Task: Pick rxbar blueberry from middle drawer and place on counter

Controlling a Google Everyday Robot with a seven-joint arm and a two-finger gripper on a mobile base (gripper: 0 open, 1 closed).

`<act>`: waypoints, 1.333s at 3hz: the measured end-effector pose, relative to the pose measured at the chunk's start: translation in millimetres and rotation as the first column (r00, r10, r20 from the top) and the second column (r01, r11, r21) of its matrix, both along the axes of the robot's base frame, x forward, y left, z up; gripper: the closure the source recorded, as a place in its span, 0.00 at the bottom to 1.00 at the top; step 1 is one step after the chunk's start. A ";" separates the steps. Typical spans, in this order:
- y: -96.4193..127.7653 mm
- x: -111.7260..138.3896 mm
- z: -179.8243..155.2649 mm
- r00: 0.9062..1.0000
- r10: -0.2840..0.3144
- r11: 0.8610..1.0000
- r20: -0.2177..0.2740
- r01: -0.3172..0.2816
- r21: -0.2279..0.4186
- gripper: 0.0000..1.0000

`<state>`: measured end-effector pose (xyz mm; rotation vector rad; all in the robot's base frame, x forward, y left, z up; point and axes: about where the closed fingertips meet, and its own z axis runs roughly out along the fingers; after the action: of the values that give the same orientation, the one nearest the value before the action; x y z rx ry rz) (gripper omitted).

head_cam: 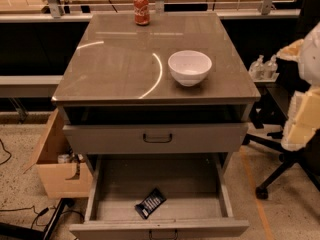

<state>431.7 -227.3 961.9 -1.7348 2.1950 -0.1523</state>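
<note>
The rxbar blueberry (150,203), a small dark bar with white lettering, lies flat and slanted on the floor of the open middle drawer (165,181), near its front. The like drawer above (200,138) is closed. The counter (115,69) is the glossy grey-brown cabinet top. My gripper (304,120) shows as pale cream and white parts at the right edge of the view. It is beside the cabinet at about counter height, well away from the bar and holding nothing I can see.
A white bowl (189,67) stands on the counter's right side and a red soda can (141,9) at its back edge. A cardboard box (55,169) sits on the floor to the left. An office chair base (280,176) and small bottles (264,66) are to the right.
</note>
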 end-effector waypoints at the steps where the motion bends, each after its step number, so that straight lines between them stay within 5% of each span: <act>1: -44.0 -21.4 -63.1 0.998 0.059 0.994 -0.002 -0.059 -0.088 0.00; 2: -65.1 -34.6 -126.6 0.983 0.182 0.954 -0.021 -0.182 -0.239 0.00; 3: -60.9 -43.3 -181.3 0.946 0.319 0.877 -0.056 -0.317 -0.361 0.00; 4: -48.2 -65.8 -238.6 0.894 0.420 0.809 -0.154 -0.446 -0.384 0.00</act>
<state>365.9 -275.5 723.3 -2.4581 1.8256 -0.4804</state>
